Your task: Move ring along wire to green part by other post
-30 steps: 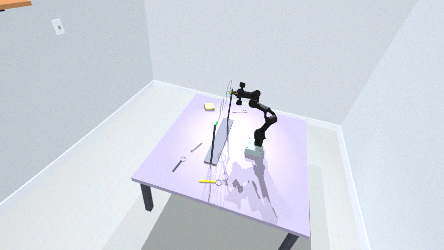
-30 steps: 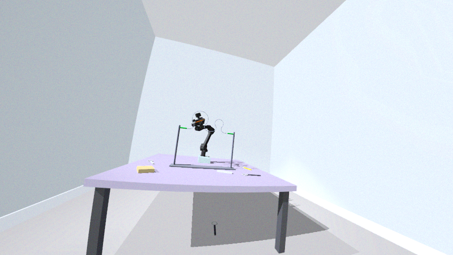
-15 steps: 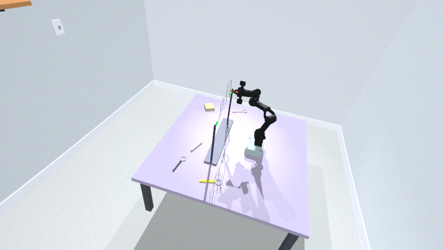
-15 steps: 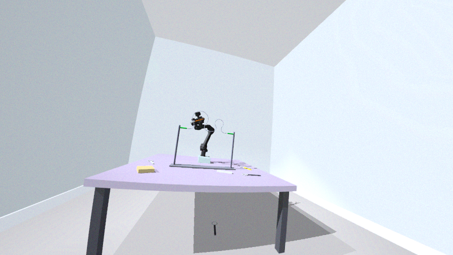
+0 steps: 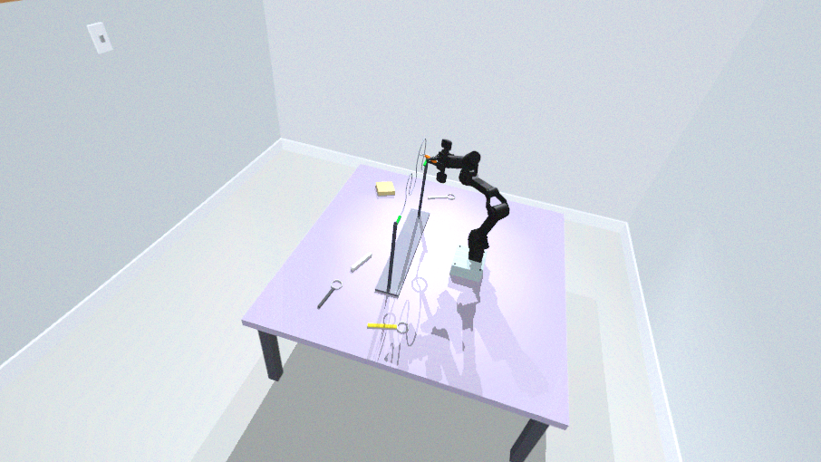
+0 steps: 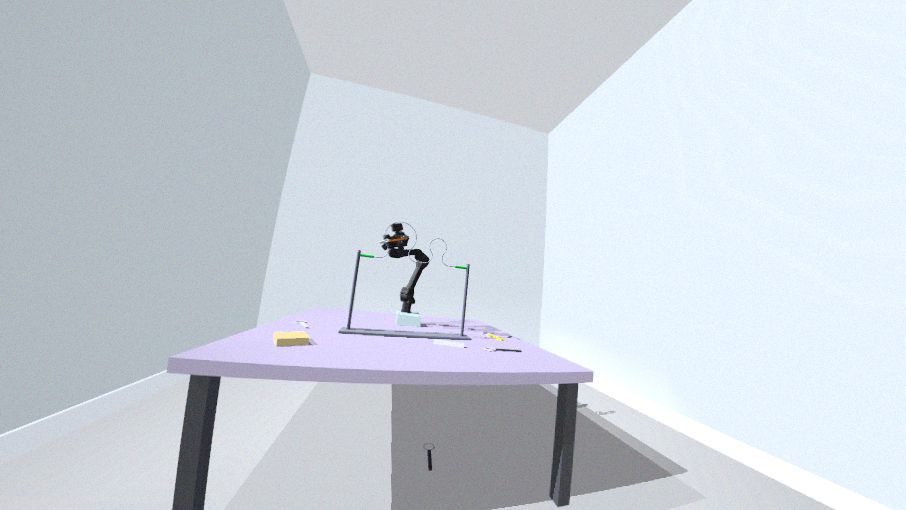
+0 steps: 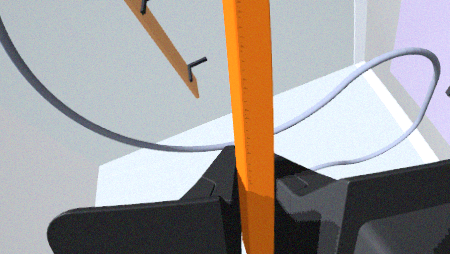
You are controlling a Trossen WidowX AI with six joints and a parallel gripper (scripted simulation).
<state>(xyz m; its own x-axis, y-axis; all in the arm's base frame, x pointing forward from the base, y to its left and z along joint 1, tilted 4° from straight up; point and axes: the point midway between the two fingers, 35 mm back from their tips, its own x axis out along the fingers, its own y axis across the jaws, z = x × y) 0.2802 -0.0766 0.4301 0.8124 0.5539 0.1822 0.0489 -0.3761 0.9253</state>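
Hand [image 5: 434, 161] [image 6: 396, 240] [image 7: 239, 154] is clenched on the orange handle [image 5: 428, 157] [image 6: 398, 240] [image 7: 253, 100], one finger each side; in the wrist view the handle runs upright btwn them. Ring itself is at the handle's far end, too small to make out; can't tell if wire [image 6: 401, 222] [image 7: 112, 136] is thru it, or if anything touches the grey.

In the ext. view the handle lies nearly level, up high near the left post [image 5: 421, 189] [image 6: 353, 291], across the wire's big loop as seen from there. Its green part [image 5: 425, 163] [image 6: 367, 255] sits lower, by the post top. Other post [image 5: 392, 258] [image 6: 465, 300] w/ its green part [image 5: 398, 219] [image 6: 461, 267] is well apart from the hand. Both posts stand on a grey strip [image 5: 404, 252] [image 6: 405, 334].

Arm [image 5: 485, 186] [image 6: 415, 275] reaches up from a pale block [image 5: 466, 277] [image 6: 408, 319] on the lilac tabletop [image 5: 516, 286] [image 6: 380, 376]. Also on it: yellow sponge-like block [image 5: 384, 187] [image 6: 291, 339], white stick [image 5: 361, 263] [image 6: 449, 344], dark-handled ring tool [image 5: 326, 297] [image 6: 508, 350], yellow-handled one [image 5: 381, 325] [image 6: 495, 337], white-handled one [image 5: 439, 197] [image 6: 303, 324]. Ext. view also shows a black-handled ring tool [image 6: 429, 459] below tabletop level. Wrist view: brown board [image 7: 172, 55] w/ dark hooks, behind the wire. Light switch [image 5: 100, 37] on wall, top view.
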